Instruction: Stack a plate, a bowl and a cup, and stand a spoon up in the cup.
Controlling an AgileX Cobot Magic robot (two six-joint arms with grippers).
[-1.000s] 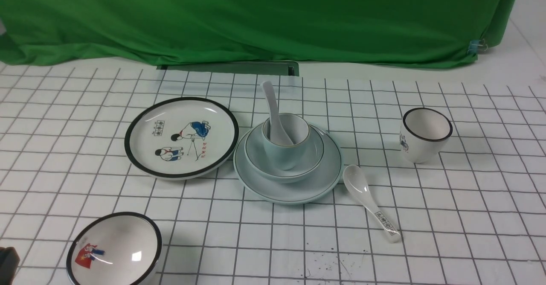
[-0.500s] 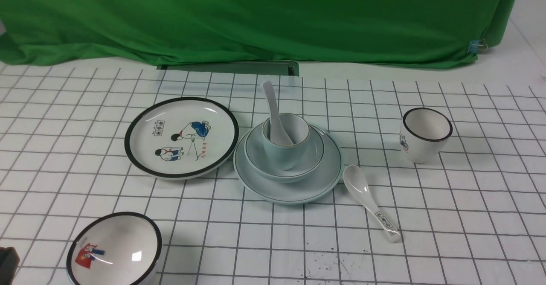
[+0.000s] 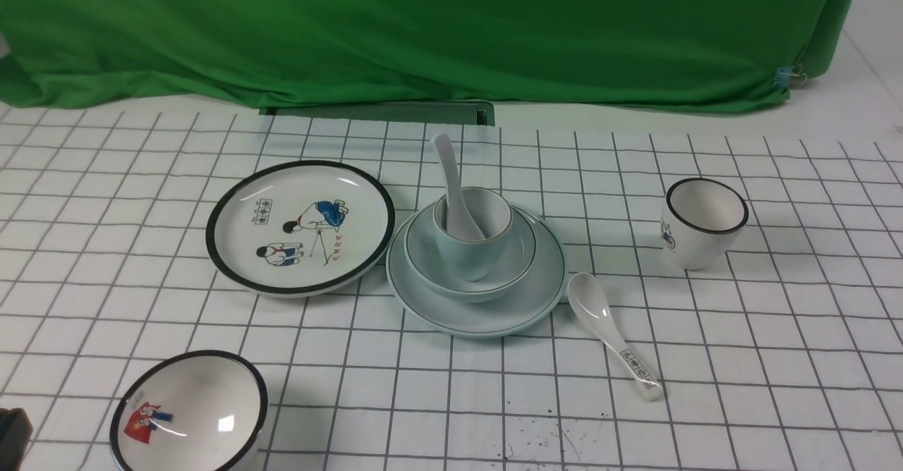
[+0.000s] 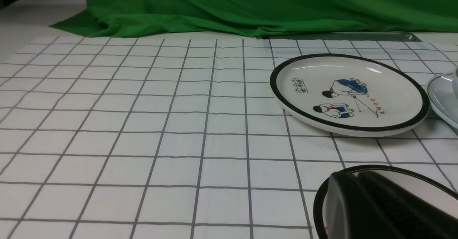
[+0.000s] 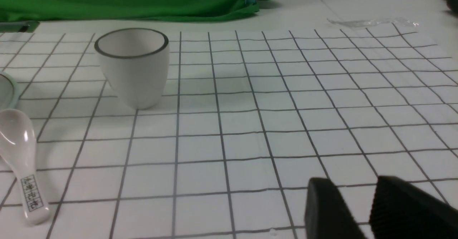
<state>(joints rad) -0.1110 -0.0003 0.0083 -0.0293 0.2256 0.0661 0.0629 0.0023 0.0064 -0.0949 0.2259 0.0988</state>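
You have the plate (image 3: 487, 316) at the table's centre, with the bowl (image 3: 518, 249) on it, the cup (image 3: 471, 249) in the bowl and the spoon (image 3: 451, 182) standing in the cup, handle leaning far-left. Your right gripper (image 5: 361, 206) hovers low, near right of the black-rimmed cup (image 5: 133, 67), jaws narrowly apart on nothing. Your left gripper's (image 4: 379, 203) jaws are shut on nothing.

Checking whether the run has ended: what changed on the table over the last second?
Nothing visibly changed. The spoon stands in the cup, which sits in the bowl on the plate, just as before, and the other dishes lie where they were.
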